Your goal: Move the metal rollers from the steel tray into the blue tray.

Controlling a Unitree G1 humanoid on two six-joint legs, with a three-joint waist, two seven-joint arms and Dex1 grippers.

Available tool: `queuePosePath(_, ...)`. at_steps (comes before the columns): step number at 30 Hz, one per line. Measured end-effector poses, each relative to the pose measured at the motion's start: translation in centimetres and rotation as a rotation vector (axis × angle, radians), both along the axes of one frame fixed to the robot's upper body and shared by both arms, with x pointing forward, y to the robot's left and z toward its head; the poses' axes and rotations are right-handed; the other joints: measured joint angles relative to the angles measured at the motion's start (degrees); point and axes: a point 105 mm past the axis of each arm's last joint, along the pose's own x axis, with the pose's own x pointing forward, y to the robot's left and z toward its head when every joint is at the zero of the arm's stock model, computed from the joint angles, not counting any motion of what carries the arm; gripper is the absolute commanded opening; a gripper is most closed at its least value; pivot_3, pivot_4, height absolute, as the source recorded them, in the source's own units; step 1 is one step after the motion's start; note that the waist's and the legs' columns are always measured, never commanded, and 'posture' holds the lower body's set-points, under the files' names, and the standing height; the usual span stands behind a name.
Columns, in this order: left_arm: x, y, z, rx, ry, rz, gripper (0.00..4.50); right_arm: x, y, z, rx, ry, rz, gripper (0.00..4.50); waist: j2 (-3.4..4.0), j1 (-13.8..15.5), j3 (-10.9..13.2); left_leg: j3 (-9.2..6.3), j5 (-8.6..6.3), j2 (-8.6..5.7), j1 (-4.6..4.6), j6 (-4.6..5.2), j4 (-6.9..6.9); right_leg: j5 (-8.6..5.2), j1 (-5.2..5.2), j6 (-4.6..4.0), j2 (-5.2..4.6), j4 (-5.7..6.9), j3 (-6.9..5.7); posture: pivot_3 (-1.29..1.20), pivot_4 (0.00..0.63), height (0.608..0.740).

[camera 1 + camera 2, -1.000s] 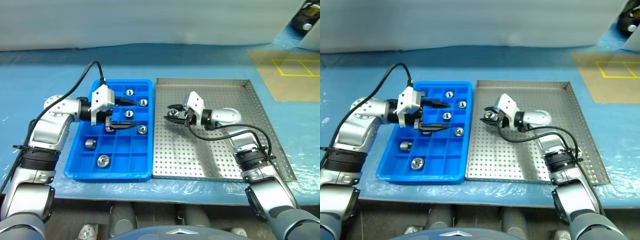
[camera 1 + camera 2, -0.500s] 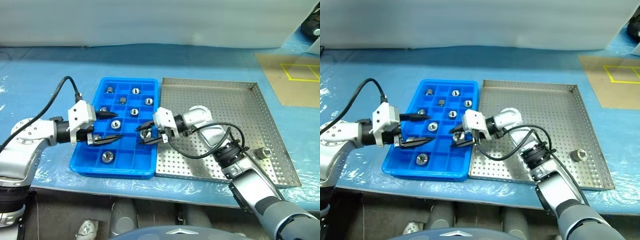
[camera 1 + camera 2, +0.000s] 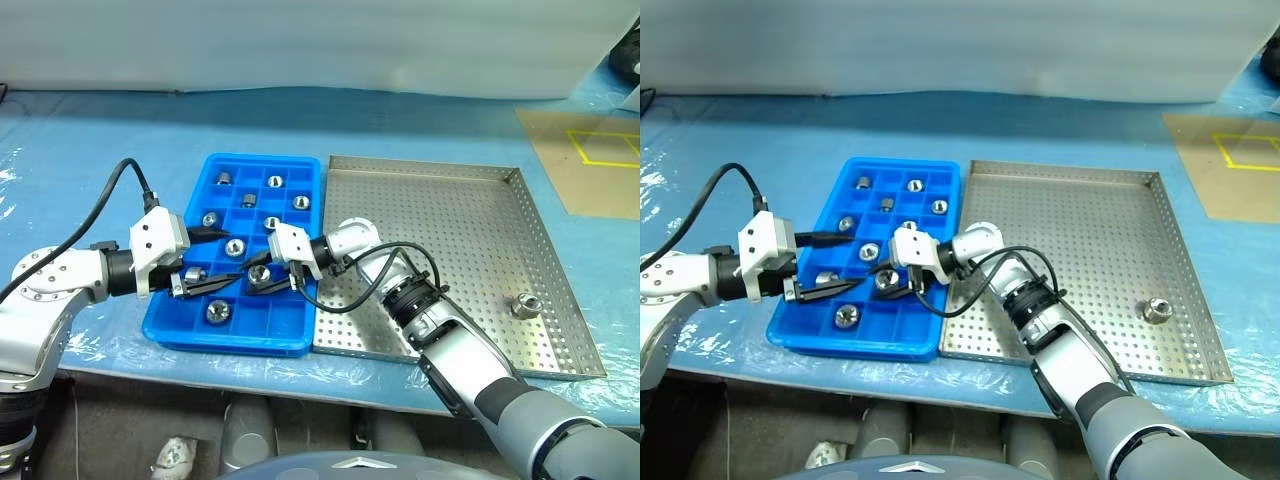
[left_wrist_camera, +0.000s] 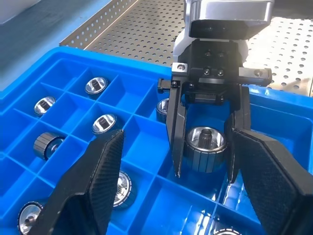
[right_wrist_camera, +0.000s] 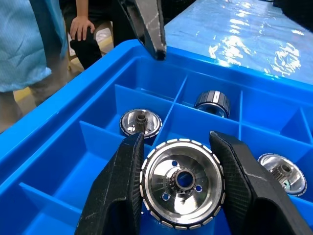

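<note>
The blue tray point(image 3: 231, 345) lies left of the steel tray point(image 3: 450, 230), and several metal rollers point(image 3: 274, 182) sit in its compartments. My right gripper point(image 3: 262, 277) reaches in from the right and hangs low over a middle compartment, shut on a metal roller point(image 5: 182, 181); the left wrist view shows that roller point(image 4: 204, 147) clamped between its fingers. My left gripper point(image 3: 213, 260) stands open over the blue tray's left side, facing the right gripper with nothing between its fingers point(image 4: 93, 191). One roller point(image 3: 522, 304) lies on the steel tray near its right rim.
Both trays rest on a table under blue plastic sheeting point(image 3: 90, 150). A brown patch with yellow lines point(image 3: 590, 150) lies at the far right. A person's hand point(image 5: 80, 27) shows beyond the table in the right wrist view.
My right gripper has carried the roller leftward, off the steel tray and over the blue tray's middle. The left gripper has drawn back a little, still open. The camera view has shifted.
</note>
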Motion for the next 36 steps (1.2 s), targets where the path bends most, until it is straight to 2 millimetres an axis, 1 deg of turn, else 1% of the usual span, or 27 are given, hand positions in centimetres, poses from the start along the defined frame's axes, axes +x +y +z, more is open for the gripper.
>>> queuePosePath(4,0.1,0.0,0.1,0.000,-0.003,0.001,3.69,0.1,0.0,0.0,0.011,-0.005,-0.005,1.66,0.00,0.09,0.00,-0.05,0.00,0.00,0.01,0.01,0.15,-0.01,0.00,-0.02,-0.01,0.19,0.01,0.30,0.150,0.740)
queuePosePath(6,0.1,0.0,0.2,0.000,-0.009,0.000,3.69,0.2,0.0,0.0,0.017,0.003,-0.012,2.38,0.00,0.09,0.00,-0.06,-0.01,0.00,0.04,0.02,0.17,-0.02,0.00,-0.04,-0.01,0.31,0.01,0.29,0.150,0.740)
queuePosePath(7,0.2,0.0,0.3,0.000,-0.013,0.000,3.69,0.2,0.0,0.0,0.020,0.008,-0.013,2.62,0.00,0.09,0.00,-0.10,-0.02,0.00,0.06,0.03,0.18,-0.04,0.00,-0.07,-0.01,0.37,0.01,0.29,0.150,0.740)
queuePosePath(11,0.4,-0.1,0.6,-0.001,-0.023,-0.004,3.69,0.6,0.3,0.0,0.030,0.005,-0.048,3.92,0.00,0.06,0.00,-0.23,0.03,0.03,0.07,-0.04,0.18,-0.09,-0.01,-0.15,0.01,0.52,0.02,0.29,0.150,0.740)
queuePosePath(18,0.6,-0.2,0.7,-0.003,-0.024,-0.011,3.69,1.2,0.0,0.0,0.022,-0.020,-0.083,3.92,0.00,0.07,0.00,-0.27,0.05,0.03,0.05,-0.08,0.20,-0.10,0.01,-0.16,0.01,0.56,0.02,0.26,0.150,0.740)
queuePosePath(21,0.9,-0.4,0.6,-0.005,-0.018,-0.019,3.69,1.9,-0.8,0.4,0.032,-0.012,-0.125,3.92,0.00,0.06,0.00,-0.28,0.07,0.03,0.03,-0.10,0.23,-0.10,0.00,-0.16,0.01,0.57,0.02,0.22,0.150,0.740)
queuePosePath(24,1.4,-0.7,0.5,-0.014,-0.021,-0.031,3.69,3.3,-3.3,1.6,0.040,-0.022,-0.201,3.92,0.00,0.26,0.00,-0.30,0.09,0.02,-0.01,-0.13,0.28,-0.10,0.03,-0.16,0.00,0.57,0.02,0.18,0.150,0.740)
queuePosePath(27,1.9,-1.4,0.5,-0.031,-0.027,-0.061,3.69,4.5,-5.9,3.7,0.064,-0.040,-0.276,3.92,-0.01,0.11,-0.01,-0.31,0.18,0.03,0.02,-0.28,0.30,-0.09,0.05,-0.15,0.04,0.57,0.03,0.14,0.150,0.740)
queuePosePath(29,2.4,-2.4,0.7,-0.060,-0.037,-0.095,3.69,4.9,-7.8,4.8,0.072,-0.056,-0.332,3.92,-0.01,0.04,-0.01,-0.31,0.20,0.03,0.02,-0.32,0.27,-0.09,0.04,-0.15,0.04,0.58,0.04,0.08,0.150,0.740)
queuePosePath(31,2.8,-3.6,1.0,-0.083,-0.052,-0.134,3.69,5.4,-10.2,5.5,0.070,-0.066,-0.408,3.92,-0.01,-0.01,-0.01,-0.31,0.20,-0.01,0.01,-0.32,0.29,-0.09,0.05,-0.14,0.05,0.59,0.07,0.05,0.150,0.740)
queuePosePath(32,3.1,-4.4,1.1,-0.098,-0.061,-0.159,3.69,5.8,-12.0,5.7,0.059,-0.072,-0.471,3.92,-0.01,0.12,-0.01,-0.30,0.20,-0.09,0.01,-0.31,0.30,-0.08,0.07,-0.13,0.04,0.58,0.16,0.02,0.150,0.740)
queuePosePath(33,3.2,-4.8,1.1,-0.104,-0.061,-0.178,3.69,6.1,-13.3,5.9,0.051,-0.075,-0.518,3.92,-0.01,0.01,-0.01,-0.30,0.20,-0.14,0.02,-0.30,0.31,-0.08,0.08,-0.13,0.04,0.58,0.21,-0.01,0.150,0.740)
queuePosePath(36,3.7,-7.2,0.5,-0.140,-0.044,-0.268,3.69,6.3,-19.7,6.2,0.012,-0.083,-0.730,3.92,-0.02,-0.24,-0.01,-0.29,0.16,-0.25,0.05,-0.24,0.34,-0.07,0.12,-0.11,0.03,0.55,0.40,-0.09,0.150,0.740)
